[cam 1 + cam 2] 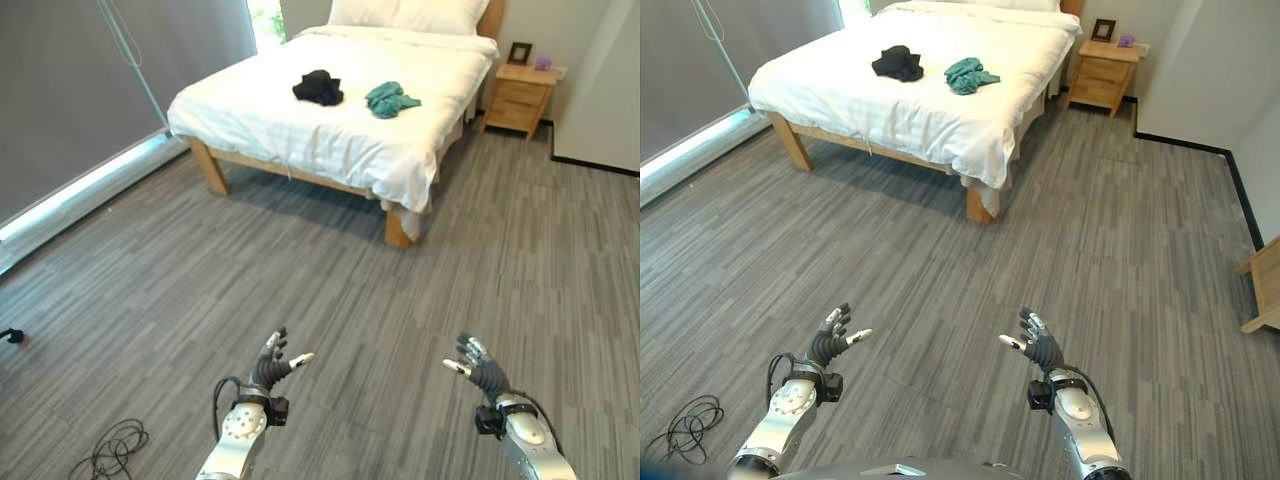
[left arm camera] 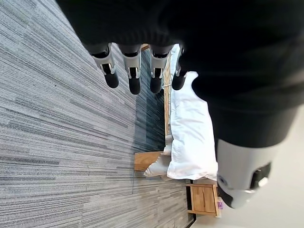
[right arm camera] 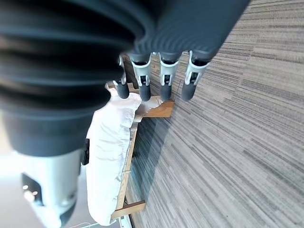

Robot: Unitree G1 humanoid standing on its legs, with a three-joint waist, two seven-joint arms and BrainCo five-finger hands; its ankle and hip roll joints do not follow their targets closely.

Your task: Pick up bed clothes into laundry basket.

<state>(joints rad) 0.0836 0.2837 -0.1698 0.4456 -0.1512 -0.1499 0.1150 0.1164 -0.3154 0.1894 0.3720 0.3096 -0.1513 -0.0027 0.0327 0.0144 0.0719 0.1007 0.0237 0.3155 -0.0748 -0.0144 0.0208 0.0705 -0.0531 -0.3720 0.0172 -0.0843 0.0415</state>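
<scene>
We see both hands low over grey plank floor (image 1: 400,290), well short of the bed (image 1: 330,130) — left hand (image 1: 270,368) and right hand (image 1: 483,371) with fingers relaxed, grasping nothing. On the white sheet lie a black garment (image 1: 319,88) and, near it, a teal garment (image 1: 390,99) — apart, untouched. Wooden nightstand (image 1: 520,98) stands beside the bed.

bed (image 1: 330,140) | on it: black garment (image 1: 318,88), teal garment (image 1: 390,99), pillows (image 1: 410,14)
</scene>
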